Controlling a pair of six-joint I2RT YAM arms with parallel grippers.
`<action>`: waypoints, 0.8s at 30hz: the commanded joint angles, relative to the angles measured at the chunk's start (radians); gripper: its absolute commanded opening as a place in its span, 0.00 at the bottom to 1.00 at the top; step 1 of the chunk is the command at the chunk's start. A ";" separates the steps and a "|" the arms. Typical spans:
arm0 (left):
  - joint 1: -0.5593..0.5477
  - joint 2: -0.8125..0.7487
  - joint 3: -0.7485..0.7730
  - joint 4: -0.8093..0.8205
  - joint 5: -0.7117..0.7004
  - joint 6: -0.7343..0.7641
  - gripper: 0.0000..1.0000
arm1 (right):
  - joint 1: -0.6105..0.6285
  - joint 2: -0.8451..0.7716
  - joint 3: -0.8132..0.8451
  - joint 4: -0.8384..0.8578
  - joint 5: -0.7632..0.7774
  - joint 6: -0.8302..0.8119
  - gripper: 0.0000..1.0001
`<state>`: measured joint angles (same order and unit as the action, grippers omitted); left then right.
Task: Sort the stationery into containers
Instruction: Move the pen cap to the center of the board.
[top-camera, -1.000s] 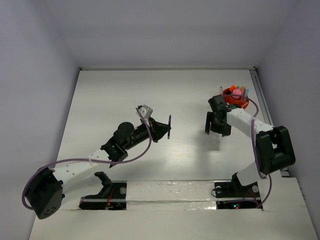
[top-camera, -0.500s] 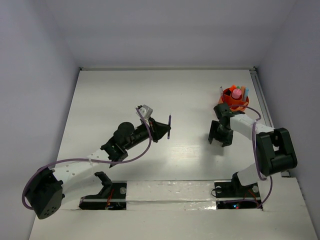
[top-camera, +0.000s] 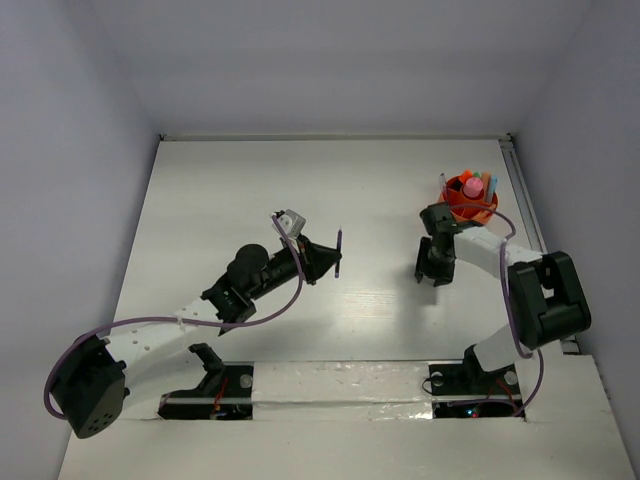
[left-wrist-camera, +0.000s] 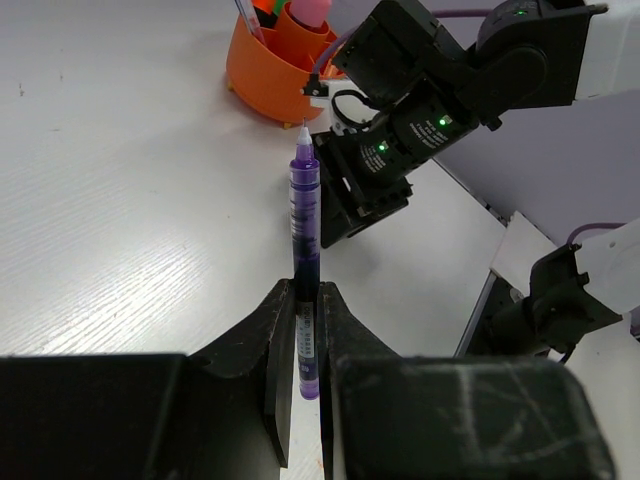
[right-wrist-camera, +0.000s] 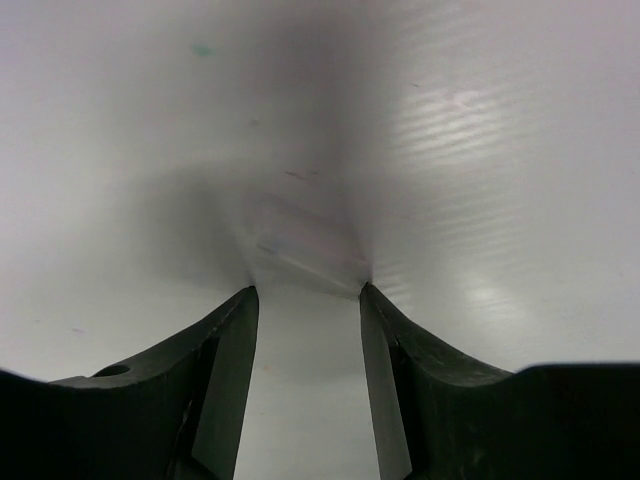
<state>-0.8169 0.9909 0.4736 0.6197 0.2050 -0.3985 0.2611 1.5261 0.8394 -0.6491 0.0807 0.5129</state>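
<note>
My left gripper (left-wrist-camera: 303, 300) is shut on a purple pen (left-wrist-camera: 304, 240) and holds it above the table, white tip pointing away; it shows near the table's middle (top-camera: 339, 252). The orange container (top-camera: 470, 198) stands at the back right with several pens and a pink piece in it, and appears again as the orange container (left-wrist-camera: 265, 65) in the left wrist view. My right gripper (top-camera: 430, 272) is down at the table just in front of it. In the right wrist view its jaws (right-wrist-camera: 305, 290) stand apart, a pale blurred block (right-wrist-camera: 305, 245) at the tips; I cannot tell if they touch it.
A metal rail (top-camera: 525, 200) runs along the table's right edge behind the container. Grey walls close the table on the left, back and right. The right arm's black wrist (left-wrist-camera: 400, 140) lies to the right of the pen.
The right gripper has come down and toward the front-left, away from the orange container, onto the table, and its jaws have narrowed. The left arm and the purple pen have not moved.
</note>
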 joint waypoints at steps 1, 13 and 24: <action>-0.002 -0.009 0.008 0.034 -0.003 0.015 0.00 | 0.090 0.072 0.041 0.169 -0.038 0.044 0.50; -0.002 -0.015 0.008 0.008 -0.056 0.036 0.00 | 0.202 0.299 0.300 0.367 -0.107 0.183 0.57; -0.002 0.026 0.019 0.009 -0.062 0.041 0.00 | 0.202 0.030 0.183 0.223 0.074 0.108 0.53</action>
<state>-0.8169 1.0080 0.4736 0.5926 0.1429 -0.3710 0.4541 1.6527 1.0649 -0.3763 0.0349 0.6388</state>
